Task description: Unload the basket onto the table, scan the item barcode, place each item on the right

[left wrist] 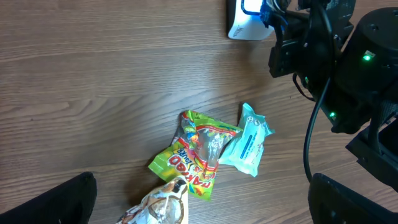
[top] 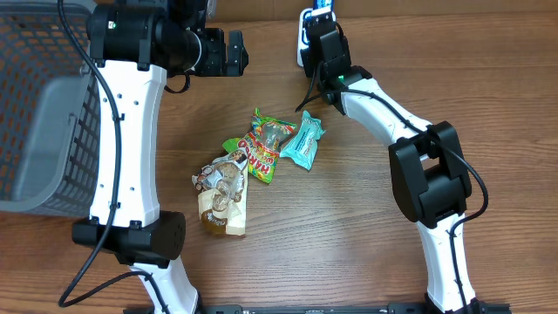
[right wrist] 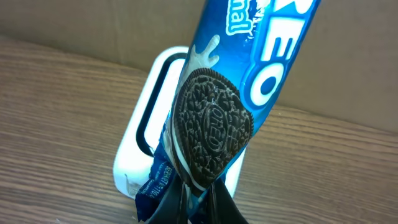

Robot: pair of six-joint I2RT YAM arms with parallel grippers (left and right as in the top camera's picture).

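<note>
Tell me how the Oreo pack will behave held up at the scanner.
The right hand pinches the Oreo pack only by its crimped end, so it will probably sway or pivot. Its glossy wrapper looks slippery, so it might slide out. Biscuits inside would likely crack if squeezed.

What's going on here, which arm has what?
The right gripper is shut on a blue Oreo pack, holding it up in front of the white scanner at the far edge of the table. The left gripper is open and empty. A green packet, a teal packet and a beige packet lie mid-table, untouched.
</note>
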